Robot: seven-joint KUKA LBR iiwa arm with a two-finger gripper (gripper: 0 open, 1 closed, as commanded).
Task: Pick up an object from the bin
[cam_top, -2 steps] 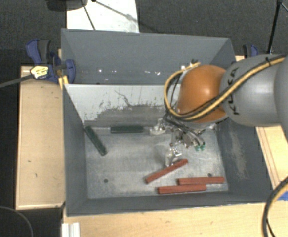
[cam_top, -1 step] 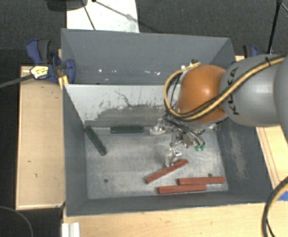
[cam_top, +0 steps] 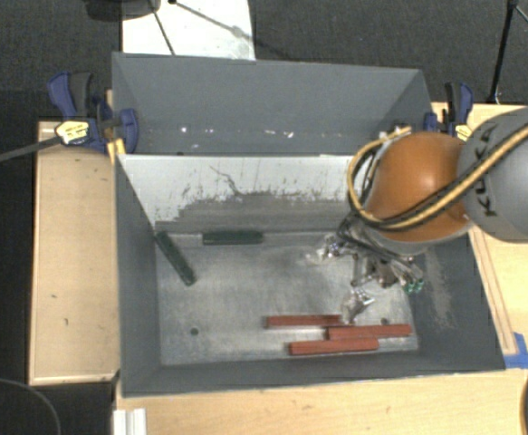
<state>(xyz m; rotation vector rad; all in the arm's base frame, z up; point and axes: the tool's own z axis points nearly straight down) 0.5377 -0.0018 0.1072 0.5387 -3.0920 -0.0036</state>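
My gripper [cam_top: 361, 301] hangs low in the right half of the bin, its metal fingertips just above the bin floor. Directly below and in front of it lie three flat red-brown sticks: one [cam_top: 302, 321] to the left of the tip, one [cam_top: 369, 332] right under it, and one [cam_top: 332, 347] nearest the front wall. Nothing is visible between the fingers. Whether they stand apart or together is hidden by the wrist above.
Two dark green sticks lie in the left half: one [cam_top: 232, 237] flat along the back wall, one [cam_top: 174, 258] slanted near the left wall. The arm's orange cover and cables hang over the bin's right back corner.
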